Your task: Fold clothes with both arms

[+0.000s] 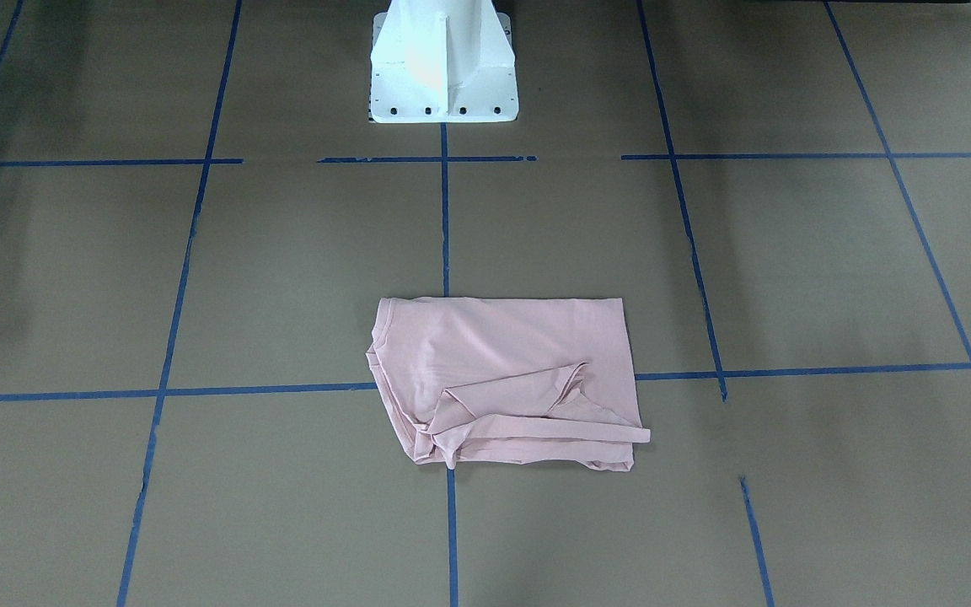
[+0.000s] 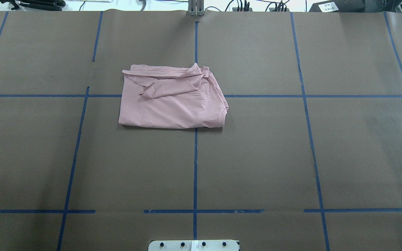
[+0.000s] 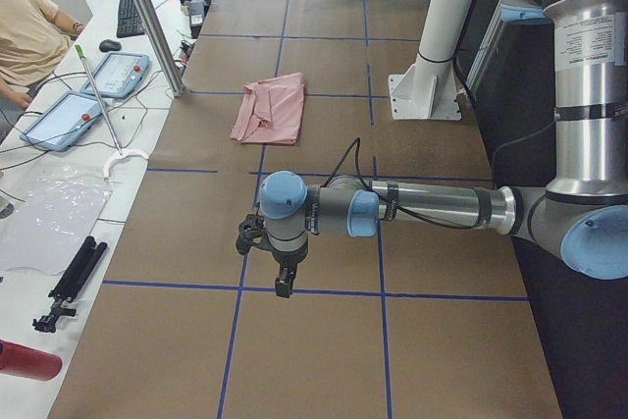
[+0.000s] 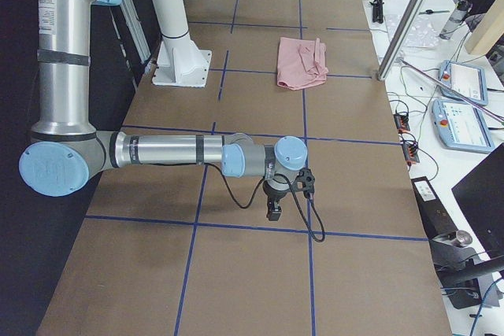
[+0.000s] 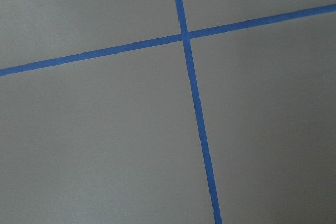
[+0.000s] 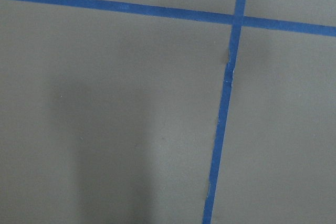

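The pale pink T-shirt (image 1: 502, 379) lies folded into a rough rectangle on the brown table, one sleeve turned over its top; its print is hidden. It also shows in the overhead view (image 2: 173, 101) and both side views (image 3: 270, 108) (image 4: 302, 63). My left arm reaches out low over the table's left end, its gripper (image 3: 283, 287) pointing down, far from the shirt. My right arm does the same at the right end, with its gripper (image 4: 272, 212). Neither gripper touches anything; I cannot tell if they are open or shut. Both wrist views show only brown paper and blue tape.
The white pedestal base (image 1: 443, 76) stands behind the shirt. Blue tape lines (image 2: 195, 157) grid the table. Beyond the far edge are a metal post (image 3: 147, 17), teach pendants (image 3: 69, 117) (image 4: 465, 123), tools, and a seated operator (image 3: 25, 36).
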